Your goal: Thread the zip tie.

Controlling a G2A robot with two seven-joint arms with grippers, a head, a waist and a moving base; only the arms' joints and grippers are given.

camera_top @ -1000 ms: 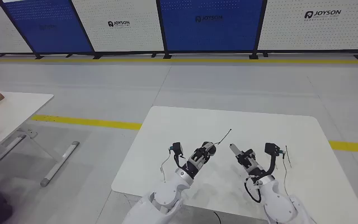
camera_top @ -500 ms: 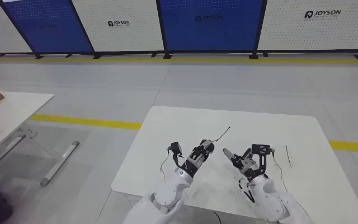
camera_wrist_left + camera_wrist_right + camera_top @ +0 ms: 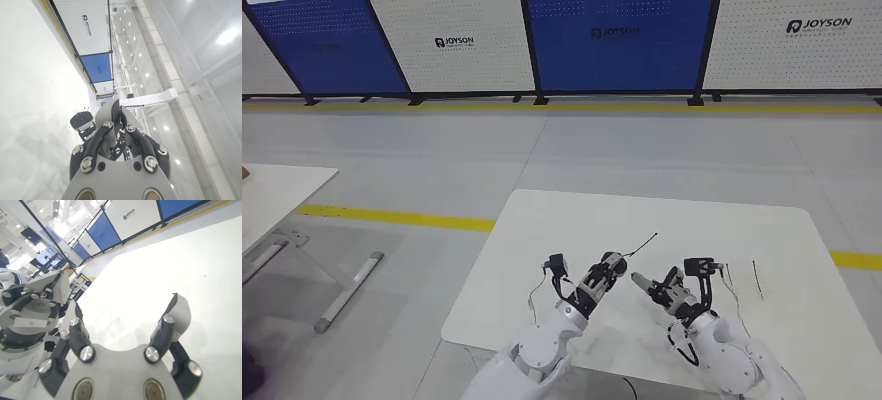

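Note:
A thin black zip tie sticks out from my left gripper, which is shut on one end of it and holds it well above the white table. In the left wrist view the left gripper has its pads pressed together and the zip tie runs away from the tips. My right gripper sits just right of the left one, with its jaws wide apart and nothing between them. The right wrist view has the left gripper close beside it.
A second black zip tie lies flat on the table to the right of the right arm. The table's front edge runs just below both arms. Another white table stands at the far left.
The right arm has swung left across the table, bringing its open gripper close to the left gripper. The left arm and its zip tie have barely moved.

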